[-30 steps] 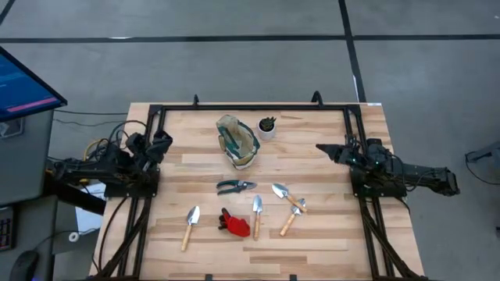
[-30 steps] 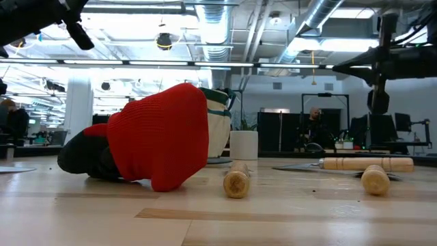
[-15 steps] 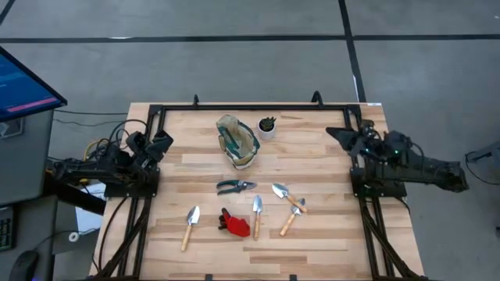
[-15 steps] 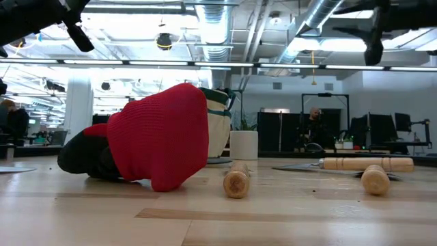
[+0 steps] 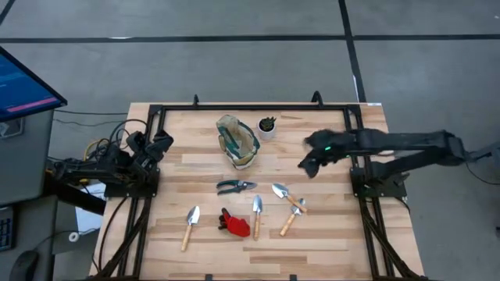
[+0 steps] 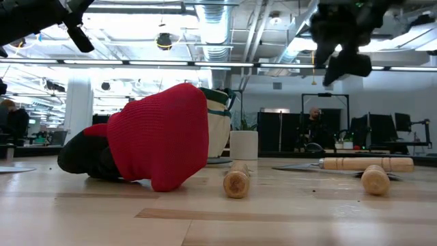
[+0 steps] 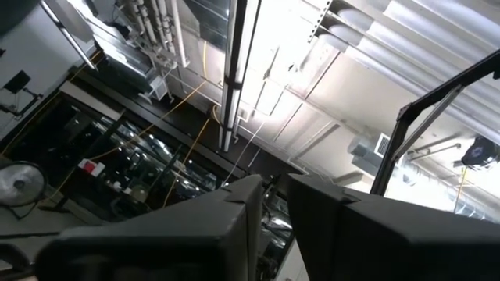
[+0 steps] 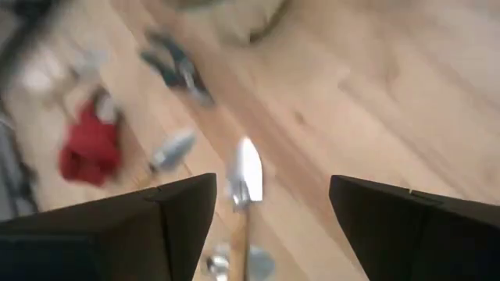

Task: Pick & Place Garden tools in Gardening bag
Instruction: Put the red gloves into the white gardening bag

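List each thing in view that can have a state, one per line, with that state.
Bag: open, on the table, no tool seen inside.
Shears: blades shut, lying flat.
Red item: lying on the table.
Trowels and forks: lying flat, none picked up.
Pot: upright beside the bag.
Right claw: open, empty, above the table.
Left claw: nearly shut, empty, parked at the left edge.

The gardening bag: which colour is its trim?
Green, on the beige gardening bag; the high view shows it best.

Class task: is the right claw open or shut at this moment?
Open. In the right wrist view, the right claw's two dark fingers stand wide apart, a trowel visible between them.
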Available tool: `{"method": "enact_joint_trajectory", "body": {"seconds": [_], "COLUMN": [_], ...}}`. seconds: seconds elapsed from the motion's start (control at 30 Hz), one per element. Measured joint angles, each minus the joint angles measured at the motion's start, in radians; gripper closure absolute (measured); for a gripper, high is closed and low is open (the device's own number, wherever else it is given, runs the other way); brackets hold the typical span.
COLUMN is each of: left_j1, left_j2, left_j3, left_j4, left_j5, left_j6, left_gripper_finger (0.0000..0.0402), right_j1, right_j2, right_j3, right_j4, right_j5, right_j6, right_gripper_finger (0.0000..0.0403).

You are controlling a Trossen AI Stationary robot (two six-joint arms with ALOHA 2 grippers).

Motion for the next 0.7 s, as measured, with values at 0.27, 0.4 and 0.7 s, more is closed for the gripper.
{"method": "enact_joint_trajectory", "body": {"seconds": [0.27,0.4,0.7], "left_j1": [0.0,0.0,0.0], "left_j2": [0.045,0.089,0.171], "left_j3": [0.0,0.0,0.0], "left_j4": [-0.002,-0.003,0.001], "left_j5": [0.0,0.0,0.002], "left_j6": [0.0,-0.026,-0.06], "left_gripper_finger": [0.0339,0.0339,0.034], "right_j1": [0.118,0.139,0.189], "right_j2": [0.318,0.432,0.638], "right_j3": [0.126,0.248,0.559], "right_j4": [-0.045,-0.023,-0.01], "right_j5": [-0.02,-0.02,-0.02], "right_j6": [-0.081,-0.265,-0.562], "right_gripper_finger": [0.0159,0.0159,0.0158]}}
